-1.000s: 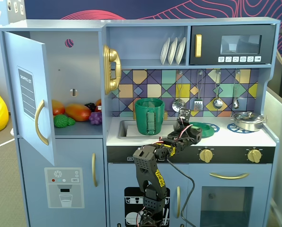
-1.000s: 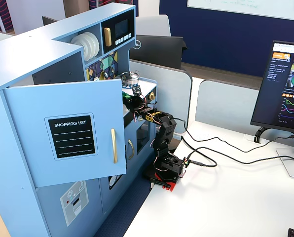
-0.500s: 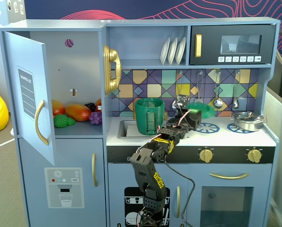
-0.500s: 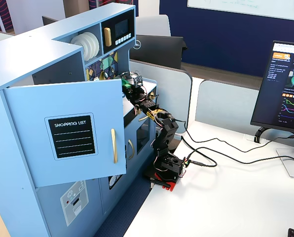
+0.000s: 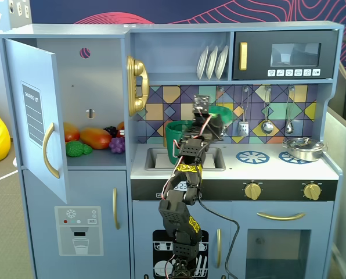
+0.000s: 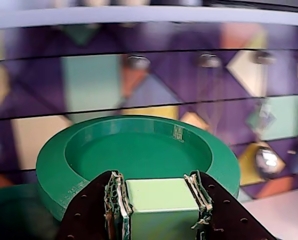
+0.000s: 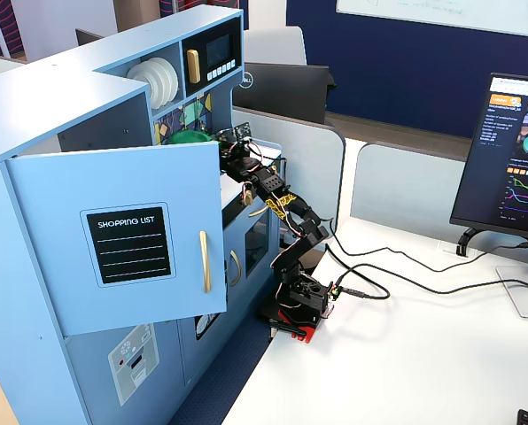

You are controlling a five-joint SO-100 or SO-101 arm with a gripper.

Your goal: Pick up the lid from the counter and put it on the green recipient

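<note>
The lid, a round green disc, hangs in the air in front of the tiled back wall. My gripper is shut on its pale green knob, one finger on each side. In a fixed view the lid sits high, just right of and above the green recipient, a tall dark-green pot in the sink that my arm partly covers. My gripper is at the lid's knob. From the side, the lid shows above the open door, which hides the pot.
A shiny silver pan stands at the counter's right end, beyond the stove burner. The pot stands in the sink. Utensils hang on the back wall. The shelf with plates is overhead. The fridge door stands open.
The gripper has lifted the lid off the counter near the burner and carried it up and to the left, towards the green pot. The arm has stretched upright.
</note>
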